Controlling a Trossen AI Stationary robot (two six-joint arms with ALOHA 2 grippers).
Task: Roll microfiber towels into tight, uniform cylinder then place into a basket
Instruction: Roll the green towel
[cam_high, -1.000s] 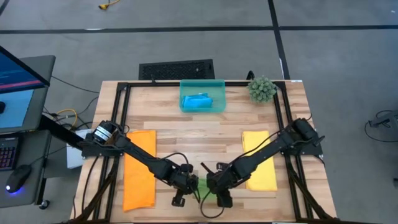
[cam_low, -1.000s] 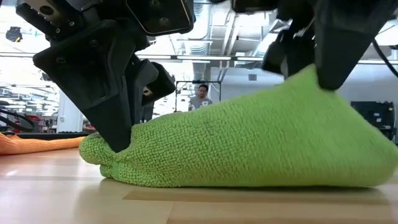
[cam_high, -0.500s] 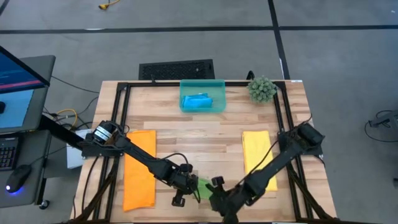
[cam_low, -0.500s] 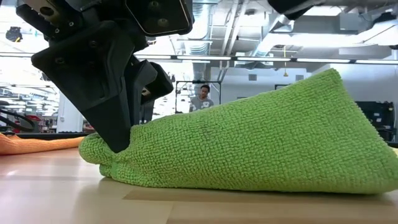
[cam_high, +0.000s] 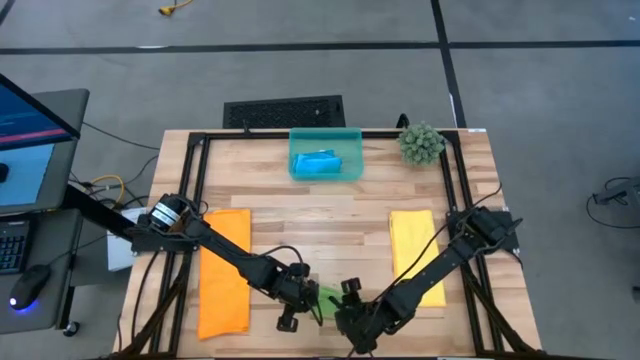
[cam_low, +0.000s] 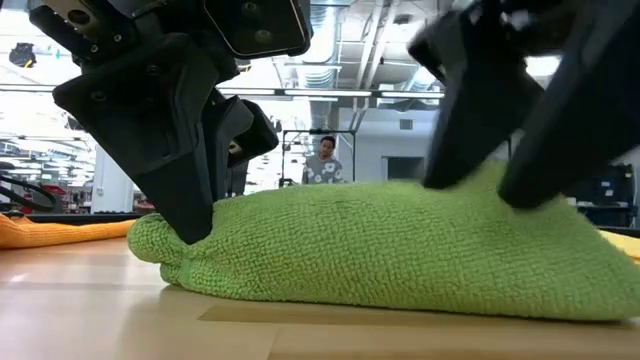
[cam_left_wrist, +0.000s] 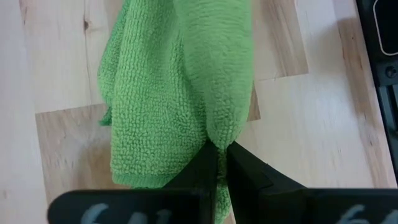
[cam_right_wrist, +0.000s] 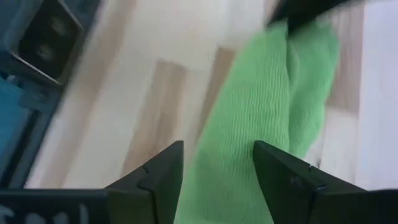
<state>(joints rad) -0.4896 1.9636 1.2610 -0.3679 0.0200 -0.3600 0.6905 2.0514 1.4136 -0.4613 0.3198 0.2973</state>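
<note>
The green towel (cam_low: 380, 250) lies bunched in a low mound near the table's front edge, resting on its underside (cam_high: 326, 298). My left gripper (cam_low: 192, 225) is shut on its left end. My right gripper (cam_right_wrist: 217, 171) is open and stands over the towel's right end (cam_low: 500, 185), one finger on either side of the green cloth. The basket (cam_high: 352, 150) at the far middle holds a rolled blue towel (cam_high: 320, 163). Lying flat are the orange towel (cam_high: 224, 272) at the left and the yellow towel (cam_high: 418, 258) at the right. My left gripper pinches a raised fold (cam_left_wrist: 214, 140) at the green towel's left end between its two fingers, several layers thick. The fingers slant down from above. The towel lies on the table. My right gripper's open fingers (cam_low: 460, 130) come down from above astride the towel's right end, and the cloth lies low under them; blur hides the exact touch.
A spiky green plant ball (cam_high: 421, 143) stands at the far right corner. A black frame (cam_high: 200, 200) runs round the tabletop. Bare wood (cam_high: 320, 225) lies between the orange and yellow towels. A person (cam_low: 322, 158) shows far off in the room.
My right gripper has left the towel's raised right end, swung toward the near edge while rolling its wrist, and come down over that end again. The end stood up in a peak and has now sunk flat. The left end has stayed put.
</note>
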